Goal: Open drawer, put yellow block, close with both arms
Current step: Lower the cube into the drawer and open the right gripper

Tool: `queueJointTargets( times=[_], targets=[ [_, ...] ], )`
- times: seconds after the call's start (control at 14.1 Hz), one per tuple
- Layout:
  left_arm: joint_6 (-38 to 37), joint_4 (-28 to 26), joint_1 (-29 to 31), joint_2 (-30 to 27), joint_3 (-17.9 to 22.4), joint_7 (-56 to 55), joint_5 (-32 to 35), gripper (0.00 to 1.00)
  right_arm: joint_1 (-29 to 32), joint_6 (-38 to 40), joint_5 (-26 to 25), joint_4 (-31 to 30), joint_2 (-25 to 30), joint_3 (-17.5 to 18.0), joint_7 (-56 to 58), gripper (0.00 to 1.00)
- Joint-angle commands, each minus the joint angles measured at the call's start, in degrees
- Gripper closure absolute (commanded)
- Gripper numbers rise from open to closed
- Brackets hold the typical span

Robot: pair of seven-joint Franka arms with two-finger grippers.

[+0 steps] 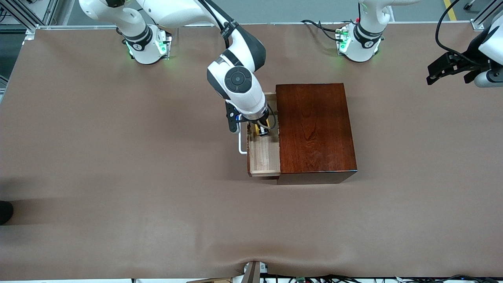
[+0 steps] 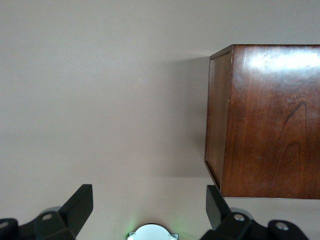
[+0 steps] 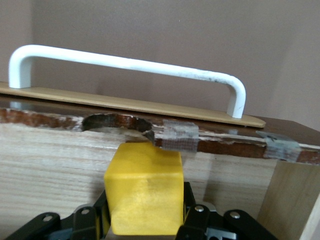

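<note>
The drawer point(image 1: 265, 157) stands pulled out of the mahogany box point(image 1: 314, 129) toward the right arm's end, its white handle point(image 1: 240, 144) on the outer face. My right gripper point(image 1: 262, 131) is down in the drawer tray, shut on the yellow block point(image 1: 259, 131). In the right wrist view the yellow block point(image 3: 145, 190) sits between the fingers of the right gripper point(image 3: 145, 215), facing the drawer's pale inner wall point(image 3: 50, 165) and the handle point(image 3: 125, 62). My left gripper point(image 1: 452, 70) hangs open and empty in the air at the left arm's end of the table. The left gripper point(image 2: 148, 207) sees the box point(image 2: 270, 120) from its wrist view.
Brown table cover point(image 1: 118, 157) lies all around the box. The two arm bases point(image 1: 147, 45) stand along the table edge farthest from the front camera. A dark object point(image 1: 4, 212) shows at the table's edge at the right arm's end.
</note>
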State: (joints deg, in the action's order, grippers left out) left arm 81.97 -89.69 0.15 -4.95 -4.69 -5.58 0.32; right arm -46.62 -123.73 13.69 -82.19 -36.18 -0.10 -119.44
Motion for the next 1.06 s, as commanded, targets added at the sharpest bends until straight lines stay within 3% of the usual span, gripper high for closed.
queueJointTargets(
  times=[0.0, 0.07, 0.14, 0.21, 0.28, 0.64, 0.99],
  targets=[
    [0.64, -0.48, 0.47, -0.5, -0.41, 0.48, 1.0, 0.0, -0.93, -0.02, -0.95, 1.59, -1.0, -0.69, -1.41, 0.94],
    [0.64, -0.48, 0.47, -0.5, -0.41, 0.4, 1.0, 0.0, -0.93, -0.02, -1.04, 1.59, -1.0, -0.69, -1.41, 0.83],
    [0.64, -0.48, 0.47, -0.5, -0.41, 0.48, 1.0, 0.0, -0.93, -0.02, -1.13, 1.59, -1.0, -0.69, -1.41, 0.65],
    [0.73, -0.48, 0.47, -0.5, -0.41, 0.48, 1.0, 0.0, -0.84, 0.07, -1.13, 1.59, -1.0, -0.69, -1.41, 0.24],
    [0.99, -0.48, 0.47, -0.5, -0.41, 0.4, 1.0, 0.0, -0.84, 0.16, -1.21, 1.68, -1.0, -0.78, -1.59, 0.0],
    [1.26, -0.48, 0.47, -0.5, -0.41, 0.48, 1.0, 0.0, -0.23, 2.43, -2.53, 2.46, -0.65, -0.87, -1.15, 0.0],
    [1.26, -0.57, 0.47, -0.5, -0.41, 0.48, 1.0, 0.0, 2.32, 10.78, -2.27, 10.19, -0.74, -0.87, -0.97, 0.0]
  ],
)
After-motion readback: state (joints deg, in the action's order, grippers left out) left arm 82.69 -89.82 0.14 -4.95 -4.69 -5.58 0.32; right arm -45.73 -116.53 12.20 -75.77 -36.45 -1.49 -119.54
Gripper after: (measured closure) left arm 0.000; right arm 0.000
